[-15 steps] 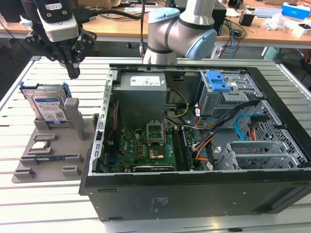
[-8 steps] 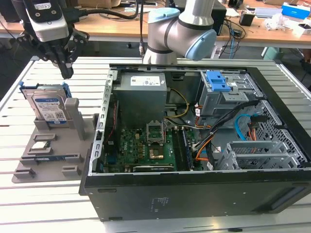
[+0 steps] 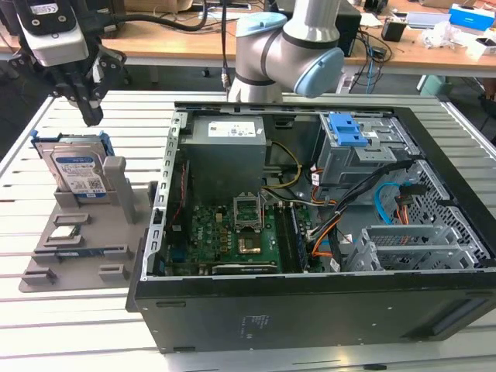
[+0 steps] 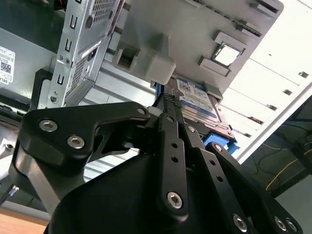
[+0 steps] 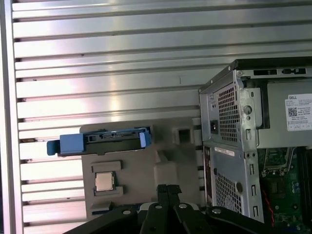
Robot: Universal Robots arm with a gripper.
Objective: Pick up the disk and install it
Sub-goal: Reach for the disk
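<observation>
Slatted metal bench [image 3: 70, 333] carries the disk [image 3: 77, 169], stiff, probably hefty; grasp its blue-bracketed edges. Gripper [image 3: 91, 116] hovers nearby, clenched, empty.

Open air above the disk [image 3: 77, 169]; a grey post [image 3: 116, 182] stands just beside it, computer case [image 3: 310, 310] farther off
</observation>
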